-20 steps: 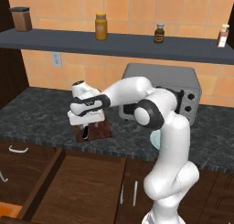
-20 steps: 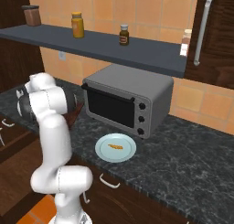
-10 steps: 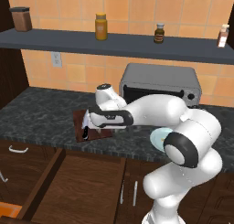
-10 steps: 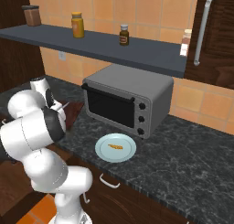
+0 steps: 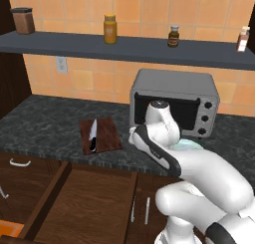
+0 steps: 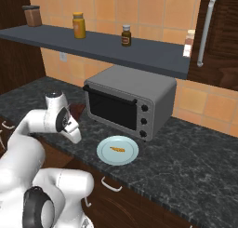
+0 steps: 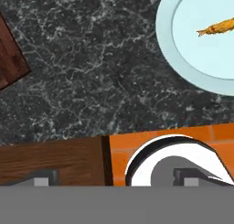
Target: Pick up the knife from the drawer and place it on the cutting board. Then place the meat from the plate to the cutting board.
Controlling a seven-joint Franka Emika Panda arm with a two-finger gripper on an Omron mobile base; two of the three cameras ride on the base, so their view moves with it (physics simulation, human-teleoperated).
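Hand view looks down on the counter (image 7: 91, 72) between board (image 7: 11, 58) and plate (image 7: 183, 67) with meat (image 7: 219, 26); gripper (image 7: 114, 182) spread, empty. Knife (image 5: 93, 134) lies on the board.

Knife (image 5: 92, 136) is laid on cutting board (image 5: 100, 135), left of centre in left base view. Toaster oven (image 5: 174, 104) is set right of it. Meat (image 6: 117, 150) is seated on plate (image 6: 105, 155), below toaster oven in right base view. Drawer (image 5: 74, 208) is found at lower left.

The white arm folds low over the near counter edge; its gripper (image 7: 114, 182) points down, 2 fingertips (image 7: 42, 182) spread wide, empty.
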